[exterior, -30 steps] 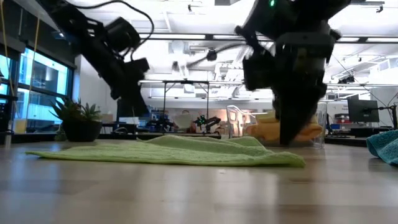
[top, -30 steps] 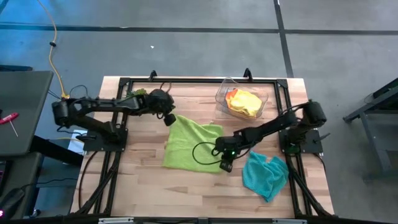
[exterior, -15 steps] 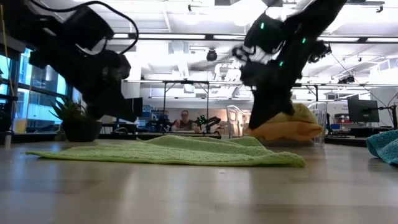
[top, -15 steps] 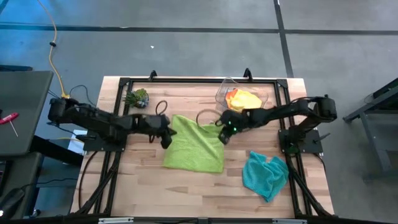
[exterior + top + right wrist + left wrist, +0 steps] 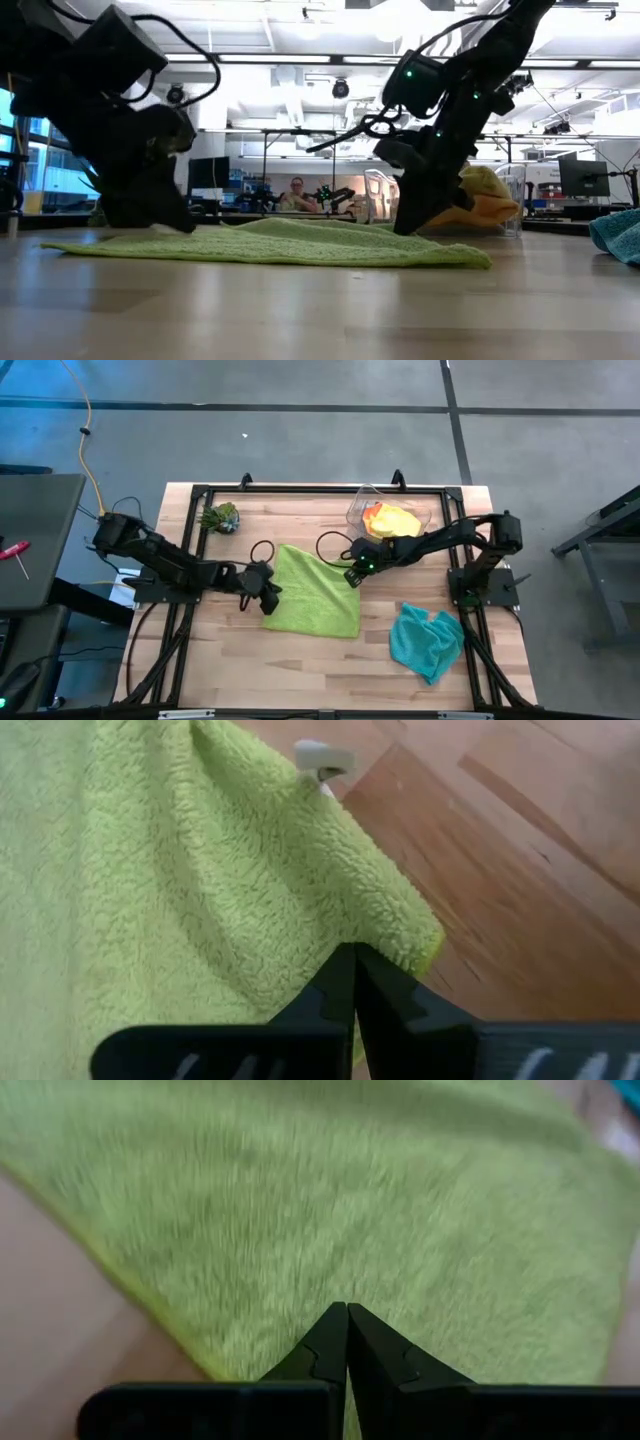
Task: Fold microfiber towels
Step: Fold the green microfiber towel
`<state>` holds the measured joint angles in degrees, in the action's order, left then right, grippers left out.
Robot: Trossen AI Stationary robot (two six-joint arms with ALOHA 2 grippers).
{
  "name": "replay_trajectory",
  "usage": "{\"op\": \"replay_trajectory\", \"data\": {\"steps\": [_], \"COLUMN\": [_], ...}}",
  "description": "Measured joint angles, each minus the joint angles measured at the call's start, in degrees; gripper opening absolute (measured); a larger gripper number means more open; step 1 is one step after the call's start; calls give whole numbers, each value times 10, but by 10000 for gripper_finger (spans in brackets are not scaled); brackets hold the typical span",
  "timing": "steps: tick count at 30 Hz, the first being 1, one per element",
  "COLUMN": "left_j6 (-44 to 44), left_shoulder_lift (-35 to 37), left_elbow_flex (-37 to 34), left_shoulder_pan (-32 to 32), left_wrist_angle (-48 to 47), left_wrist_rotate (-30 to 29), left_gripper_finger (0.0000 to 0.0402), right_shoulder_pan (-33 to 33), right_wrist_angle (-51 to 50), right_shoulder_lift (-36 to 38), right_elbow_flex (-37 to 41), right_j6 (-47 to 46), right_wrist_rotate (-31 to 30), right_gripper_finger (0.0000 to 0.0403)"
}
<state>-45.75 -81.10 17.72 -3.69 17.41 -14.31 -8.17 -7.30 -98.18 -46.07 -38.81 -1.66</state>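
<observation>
The lime green towel (image 5: 318, 595) lies spread flat on the wooden table. My left gripper (image 5: 270, 598) is shut, with its tips low at the towel's left edge (image 5: 200, 1350), slanting down. Also shut, my right gripper (image 5: 352, 577) has its tips at the towel's far right corner (image 5: 400, 935), where the cloth is rumpled and a small white tag (image 5: 322, 760) sticks out. A teal towel (image 5: 428, 640) lies crumpled at the near right. Yellow and orange towels (image 5: 390, 522) sit in the clear bin (image 5: 358, 508). My left gripper's shut tips (image 5: 347, 1312) stand over the green towel just inside its left edge, slanting down from the table's left; whether they touch the cloth I cannot tell. My right gripper's shut tips (image 5: 352, 952) stand at the raised far right corner, slanting down from the right; touch cannot be told.
A small green plant (image 5: 220, 517) stands at the far left. The bin is at the far right, close behind my right arm. A black frame (image 5: 300, 490) runs along the table's sides. Bare wood lies near the table's front edge (image 5: 300, 665).
My left gripper has swung from the towel's far left corner toward the near edge along the towel's left side and has sunk low. My right gripper has gone from the towel's near right corner toward the far edge, stopping at the far right corner. Both stayed shut. The towel lies as before.
</observation>
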Motion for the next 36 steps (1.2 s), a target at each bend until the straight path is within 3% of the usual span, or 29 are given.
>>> {"op": "replay_trajectory", "data": {"steps": [8, 20, 28, 36], "left_j6": [-67, -127, -136, -79], "left_shoulder_lift": [-58, -58, -52, -2], "left_elbow_flex": [3, 2, 2, -3], "left_shoulder_pan": [-48, -99, -101, -64], "left_wrist_angle": [23, 18, 17, -10], "left_wrist_rotate": [-3, -8, 19, 16], "left_gripper_finger": [0, 0, 0, 0], "right_shoulder_pan": [5, 5, 4, 4], "right_wrist_angle": [-7, -39, -58, -51], "right_shoulder_lift": [-1, 1, 14, 50], "right_elbow_flex": [-1, -2, -1, 0], "right_j6": [-30, -131, -202, -180], "right_wrist_rotate": [-28, -54, -73, -71], "right_gripper_finger": [0, 0, 0, 0]}}
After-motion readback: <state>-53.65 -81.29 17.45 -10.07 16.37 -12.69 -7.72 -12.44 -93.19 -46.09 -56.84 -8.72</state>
